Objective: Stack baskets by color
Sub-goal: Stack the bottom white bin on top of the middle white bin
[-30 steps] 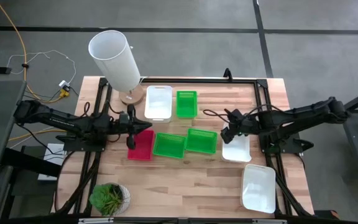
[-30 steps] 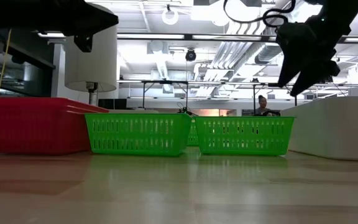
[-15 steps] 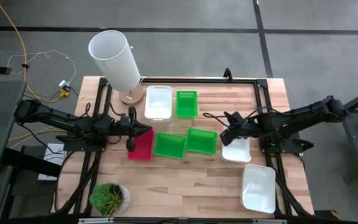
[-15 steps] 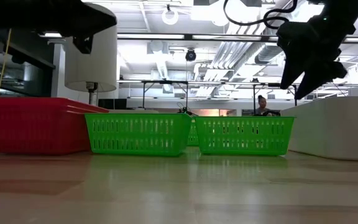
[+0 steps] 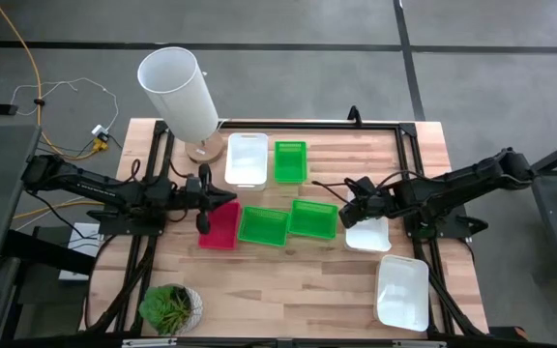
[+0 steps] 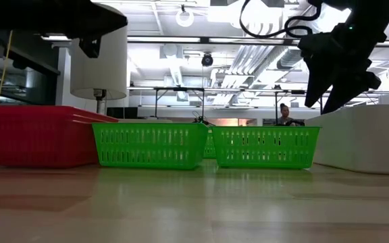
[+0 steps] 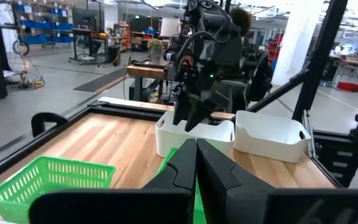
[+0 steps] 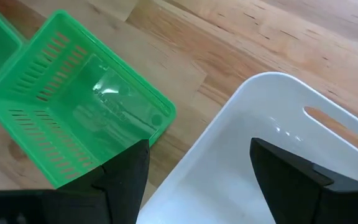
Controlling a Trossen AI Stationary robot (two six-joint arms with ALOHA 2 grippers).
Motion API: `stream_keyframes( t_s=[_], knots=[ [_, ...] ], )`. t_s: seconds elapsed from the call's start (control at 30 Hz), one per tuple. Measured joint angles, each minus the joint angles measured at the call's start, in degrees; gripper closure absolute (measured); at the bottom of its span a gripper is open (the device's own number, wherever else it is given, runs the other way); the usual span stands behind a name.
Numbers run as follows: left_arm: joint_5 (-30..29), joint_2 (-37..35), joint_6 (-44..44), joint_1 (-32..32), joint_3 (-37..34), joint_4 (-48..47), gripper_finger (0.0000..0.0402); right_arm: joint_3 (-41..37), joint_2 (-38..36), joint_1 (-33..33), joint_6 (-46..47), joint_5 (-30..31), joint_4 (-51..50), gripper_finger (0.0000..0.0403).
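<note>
Near the table's middle stand a red basket point(image 5: 219, 225) and two green baskets point(image 5: 263, 225) point(image 5: 314, 219). A third green basket point(image 5: 290, 161) and a white one point(image 5: 247, 159) sit farther back. Two more white baskets point(image 5: 369, 235) point(image 5: 402, 293) rest at the right. My right gripper point(image 8: 199, 148) hangs open, pointing down over the left rim point(image 8: 229, 118) of the nearer-middle white basket, beside the green basket point(image 8: 79, 124). My left gripper point(image 7: 196, 155) is shut, level, above the red basket's far edge point(image 5: 222, 205).
A tall white cylinder point(image 5: 178, 92) on a round wooden base stands at the far left corner. A potted plant point(image 5: 170, 307) sits at the near left. Bare wood lies along the near edge between the plant and the white basket.
My right gripper has sunk a little toward the white basket and drifted slightly toward the table's near edge, rolling a bit about its own line. Its fingers have stayed open. The baskets have not moved.
</note>
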Motion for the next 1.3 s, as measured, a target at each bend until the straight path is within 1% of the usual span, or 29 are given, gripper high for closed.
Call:
stream_keyframes(
  t_s=[0.13, 0.4, 0.57, 0.73, 0.8, 0.87, 0.9, 1.03, 1.1, 1.17, 1.23, 1.3],
  knots=[
    [0.8, 0.0, -2.3, -0.1, 0.0, -0.6, 0.0401, 0.0, 0.0, 0.0, 0.2, -0.6, 0.0, 0.0138],
    [1.3, 0.0, -2.4, -1.0, 0.0, -1.1, 0.0401, 0.0, 0.0, 0.8, 2.4, -0.5, 0.5, 0.0138],
    [-0.1, 0.0, -2.4, -1.1, 0.0, -1.1, 0.0401, 0.0, 0.0, 2.5, 3.2, -0.2, 0.9, 0.0138],
    [-0.3, 0.0, -2.0, -1.1, 0.0, -1.0, 0.0401, 0.0, 0.0, 3.5, 3.5, -0.3, 1.0, 0.0138],
    [-0.3, 0.0, -2.0, -1.1, 0.0, -1.1, 0.0401, 0.4, -0.3, 4.5, 2.5, -3.5, 0.9, 0.0138],
    [-0.4, 0.0, -1.9, -1.1, 0.0, -1.1, 0.0401, 2.6, -0.6, 6.6, 0.8, -5.9, 0.9, 0.0138],
    [-0.4, 0.0, -1.9, -1.1, 0.0, -1.1, 0.0401, 4.2, -0.9, 8.2, 0.5, -5.6, 0.8, 0.0138],
    [-0.4, 0.0, -1.9, -1.1, 0.0, -1.0, 0.0401, 12.1, -0.7, 14.4, 1.4, -0.6, -3.1, 0.0138],
    [-0.4, 0.0, -1.9, -1.1, 0.0, -1.1, 0.0401, 15.6, 0.4, 18.0, 4.9, 1.2, -7.0, 0.0138],
    [-0.4, 0.0, -2.0, -1.1, 0.0, -1.2, 0.0401, 18.2, 2.5, 21.4, 10.1, 0.9, -11.8, 0.0138],
    [-0.1, 0.0, -2.0, -1.1, 0.0, -1.4, 0.0401, 20.4, 5.7, 25.0, 16.4, -1.4, -15.2, 0.0138],
    [0.0, 0.0, -2.0, -1.1, 0.0, -1.4, 0.0401, 22.1, 9.8, 28.6, 22.1, -5.0, -17.6, 0.0138]
  ],
)
